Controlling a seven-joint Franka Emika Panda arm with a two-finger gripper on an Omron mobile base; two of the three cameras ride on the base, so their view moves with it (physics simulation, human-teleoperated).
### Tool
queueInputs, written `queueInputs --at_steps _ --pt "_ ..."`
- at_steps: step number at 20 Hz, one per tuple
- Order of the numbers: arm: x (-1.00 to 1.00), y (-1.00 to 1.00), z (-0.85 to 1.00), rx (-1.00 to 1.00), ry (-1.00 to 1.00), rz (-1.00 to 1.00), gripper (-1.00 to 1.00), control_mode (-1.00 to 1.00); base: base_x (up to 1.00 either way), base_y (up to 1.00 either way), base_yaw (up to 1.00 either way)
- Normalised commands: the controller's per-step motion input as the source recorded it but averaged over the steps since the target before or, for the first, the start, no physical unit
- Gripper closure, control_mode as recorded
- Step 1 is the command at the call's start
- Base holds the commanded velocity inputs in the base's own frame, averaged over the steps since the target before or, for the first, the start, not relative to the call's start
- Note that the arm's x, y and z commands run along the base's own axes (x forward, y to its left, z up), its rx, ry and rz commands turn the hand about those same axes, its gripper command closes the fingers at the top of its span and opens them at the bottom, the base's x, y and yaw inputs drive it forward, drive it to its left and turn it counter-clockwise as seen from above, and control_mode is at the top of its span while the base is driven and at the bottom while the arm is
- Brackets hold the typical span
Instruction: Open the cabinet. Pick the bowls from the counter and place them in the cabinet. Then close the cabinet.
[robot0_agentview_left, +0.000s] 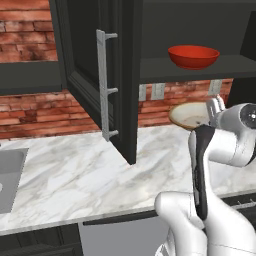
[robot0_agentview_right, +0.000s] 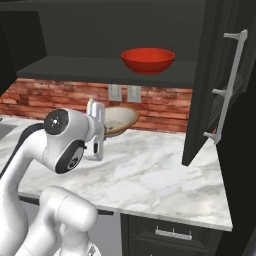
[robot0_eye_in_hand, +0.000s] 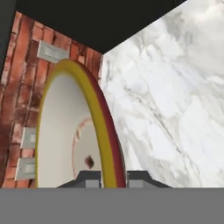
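The cabinet (robot0_agentview_left: 150, 30) stands open, both doors swung out toward me: the left door (robot0_agentview_left: 85, 65) and the right door (robot0_agentview_right: 215, 75). A glossy red bowl (robot0_agentview_left: 193, 56) (robot0_agentview_right: 148, 60) sits on its lower shelf. The tan-rimmed bowl (robot0_agentview_left: 189, 115) (robot0_agentview_right: 119, 119) (robot0_eye_in_hand: 65, 131) is tilted just over the counter (robot0_agentview_left: 100, 170) near the brick wall. My gripper (robot0_agentview_left: 210, 116) (robot0_agentview_right: 104, 126) (robot0_eye_in_hand: 113, 179) is shut on its near rim, one fingertip on each side of the edge.
The open left door with its long silver handle (robot0_agentview_left: 105, 85) juts out over the counter's middle. The right door's handle (robot0_agentview_right: 227, 85) hangs over the counter's right end. A grey sink (robot0_agentview_left: 10, 175) lies far left. Outlets (robot0_agentview_right: 122, 92) sit on the brick wall.
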Motion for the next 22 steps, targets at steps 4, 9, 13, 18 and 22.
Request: queueInputs --at_steps 4,9,13,18,22 --pt "-0.57 0.06 0.43 0.05 -0.18 0.01 1.0 -1.0 0.0 0.0 0.0" --pt "-0.58 0.0 0.41 0.03 -0.27 0.06 1.0 -1.0 0.0 0.0 0.0" --pt "-0.32 0.04 0.46 0.0 -0.2 0.07 1.0 -1.0 0.0 0.0 0.0" --pt "-0.06 0.32 0.42 -0.01 -0.12 0.02 1.0 -1.0 0.0 0.0 0.0" --pt "0.0 0.67 0.2 -0.06 -0.01 0.0 1.0 -1.0 0.0 0.0 0.0"
